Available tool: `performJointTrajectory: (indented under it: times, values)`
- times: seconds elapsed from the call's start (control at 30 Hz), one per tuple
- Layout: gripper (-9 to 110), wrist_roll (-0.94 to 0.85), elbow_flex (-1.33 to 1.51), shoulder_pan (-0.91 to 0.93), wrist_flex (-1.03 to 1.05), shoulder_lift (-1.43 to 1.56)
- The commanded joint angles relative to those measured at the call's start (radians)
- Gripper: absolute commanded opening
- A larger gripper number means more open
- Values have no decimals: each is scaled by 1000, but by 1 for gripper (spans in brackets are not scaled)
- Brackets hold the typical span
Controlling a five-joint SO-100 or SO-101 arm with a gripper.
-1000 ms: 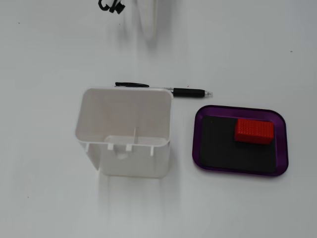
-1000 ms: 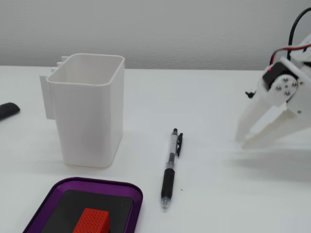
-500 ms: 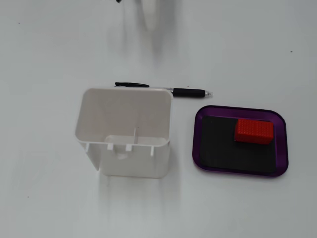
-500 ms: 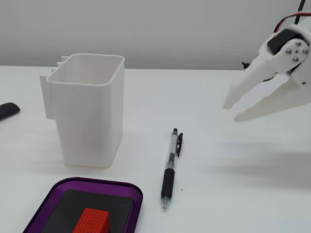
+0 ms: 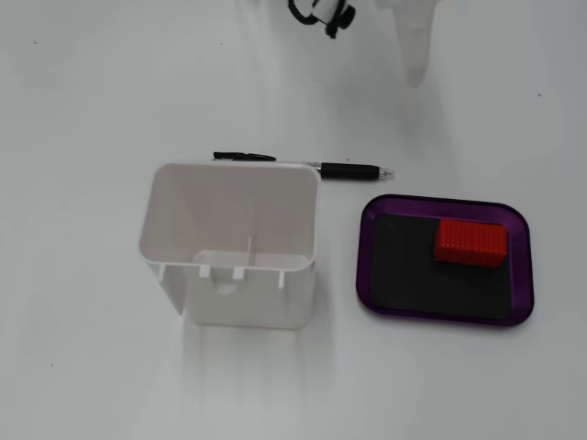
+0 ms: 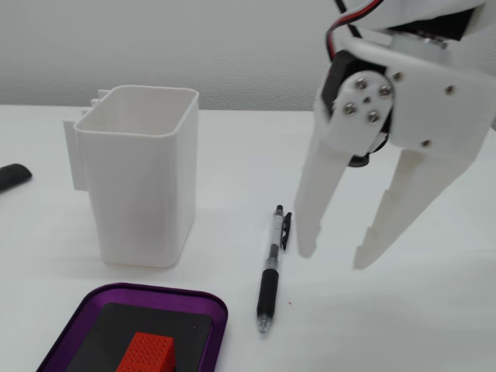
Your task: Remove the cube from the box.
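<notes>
The red cube lies on the black floor of the purple box, in its upper right corner in a fixed view. In the other fixed view the cube and the box show at the bottom left. My white gripper hangs open and empty above the table at the right, beyond the pen and well away from the box. In a fixed view only one white finger shows at the top edge.
A tall white plastic container stands left of the box; it also shows in the other fixed view. A black pen lies behind them, between the container and the gripper. A dark object sits at the left edge.
</notes>
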Motion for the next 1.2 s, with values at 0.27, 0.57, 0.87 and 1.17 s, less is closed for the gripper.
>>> performJointTrajectory:
  times: [0.27, 0.57, 0.87, 1.17]
  values:
    - [10, 91, -680, 25, 71, -497]
    - [21, 83, -1017, 21, 138, -807]
    - [21, 84, -1220, 21, 199, -989]
    - [21, 81, -1241, 21, 216, -1014]
